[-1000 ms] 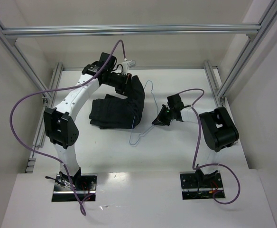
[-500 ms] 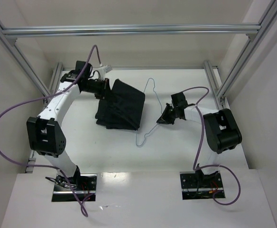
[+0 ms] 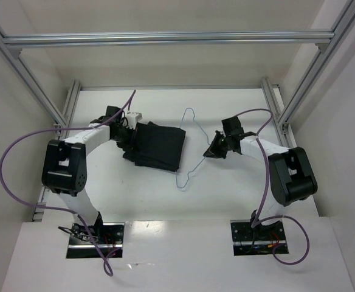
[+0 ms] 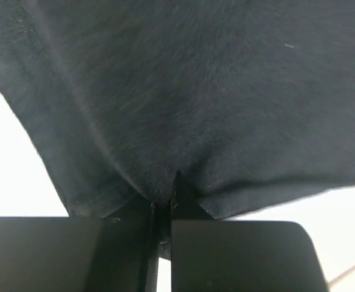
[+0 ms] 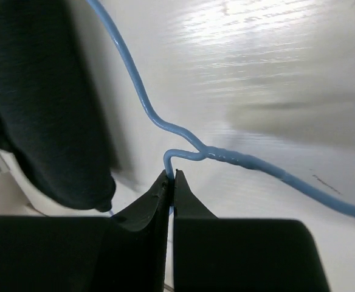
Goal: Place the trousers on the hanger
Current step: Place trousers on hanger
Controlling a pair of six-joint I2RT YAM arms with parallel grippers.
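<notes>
The black trousers (image 3: pixel 159 148) lie bunched on the white table, left of centre. My left gripper (image 3: pixel 130 136) is at their left edge, shut on a pinch of the cloth; in the left wrist view the dark fabric (image 4: pixel 189 91) fills the frame above the closed tips (image 4: pixel 163 204). The light-blue wire hanger (image 3: pixel 196 120) lies just right of the trousers, its hook pointing to the right. My right gripper (image 3: pixel 213 151) is shut on its wire near the twisted neck (image 5: pixel 250 163), tips (image 5: pixel 170 177) closed on a bend. The trousers (image 5: pixel 37 109) show at the left of that view.
Thick aluminium frame bars run across the back (image 3: pixel 165 39) and down both sides (image 3: pixel 276 108). Purple cables loop off both arms (image 3: pixel 7 164). The arm bases (image 3: pixel 95 234) sit at the near edge.
The left arm swung left and toward the near side, dragging the trousers down flatter on the table. The right gripper shifted slightly right and away with the hanger.
</notes>
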